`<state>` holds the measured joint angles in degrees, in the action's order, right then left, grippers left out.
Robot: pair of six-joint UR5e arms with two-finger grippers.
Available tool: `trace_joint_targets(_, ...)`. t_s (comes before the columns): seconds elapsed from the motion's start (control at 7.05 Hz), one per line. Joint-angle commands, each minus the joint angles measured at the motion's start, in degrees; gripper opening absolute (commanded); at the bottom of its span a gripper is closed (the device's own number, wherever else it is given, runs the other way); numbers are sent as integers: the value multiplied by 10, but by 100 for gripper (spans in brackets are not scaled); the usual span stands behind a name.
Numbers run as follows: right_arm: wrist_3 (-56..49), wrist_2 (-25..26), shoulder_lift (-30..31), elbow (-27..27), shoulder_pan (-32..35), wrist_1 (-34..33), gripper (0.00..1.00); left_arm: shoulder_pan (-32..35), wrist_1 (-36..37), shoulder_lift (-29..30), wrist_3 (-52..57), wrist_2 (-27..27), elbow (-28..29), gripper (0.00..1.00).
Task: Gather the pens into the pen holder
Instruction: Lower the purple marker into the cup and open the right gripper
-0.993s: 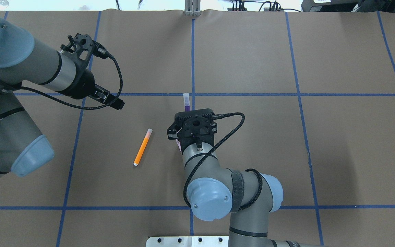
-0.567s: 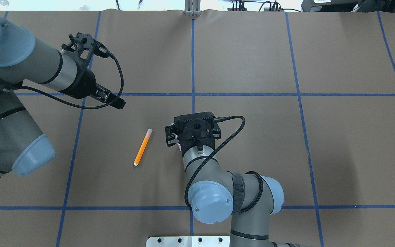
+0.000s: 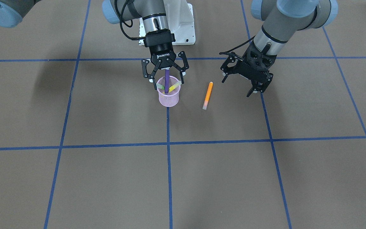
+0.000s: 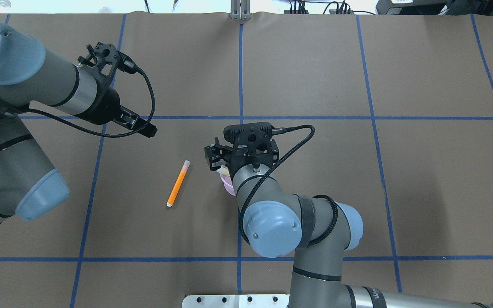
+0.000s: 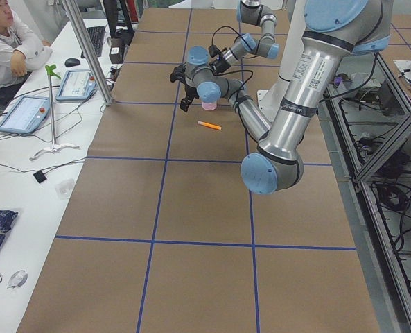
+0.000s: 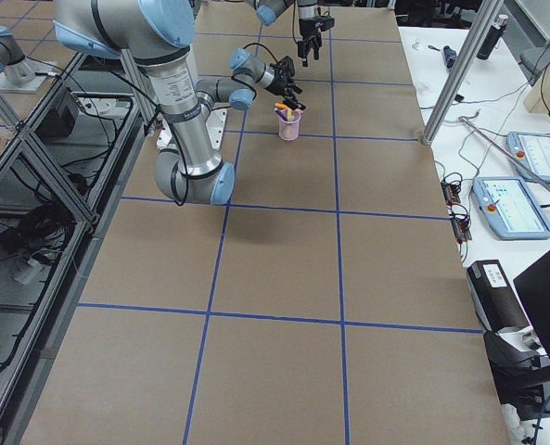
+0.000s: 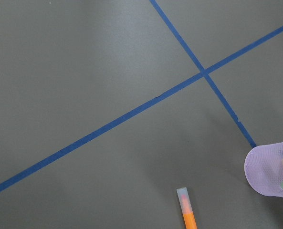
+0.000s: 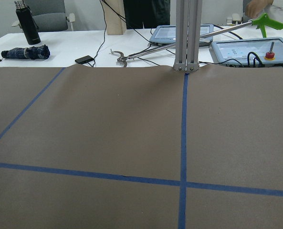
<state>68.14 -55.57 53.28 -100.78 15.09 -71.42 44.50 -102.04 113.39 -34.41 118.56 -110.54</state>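
The pink mesh pen holder stands on the table near the centre line. The purple pen stands upright in it, with the green pen and the yellow pen leaning at its rim. My right gripper hangs tilted over the holder, open, with its fingers spread on either side of the purple pen. The orange pen lies flat on the table beside the holder. My left gripper hovers open and empty beyond the orange pen.
Brown paper with blue tape lines covers the table. The white robot base plate sits behind the holder. The left wrist view shows the holder and the tip of the orange pen.
My right gripper turned the purple pen from pointing away to upright over the holder, then opened; the pen now stands in the holder. The left arm barely moved.
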Motion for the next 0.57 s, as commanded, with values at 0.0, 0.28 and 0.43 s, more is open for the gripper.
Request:
trace_joint_targets(0.0,1,-144,1,-4,76,-6,99,-7,0,0,-4,0,7,100)
trace_joint_targets(0.28,-3,-358,6,-4,193,-86,99,-31,-1,4,-68,-2,25,100)
trace_joint_targets(0.43,-12,-441,21,-4,254,-99,99,-61,1,4,-121,-45,25,100)
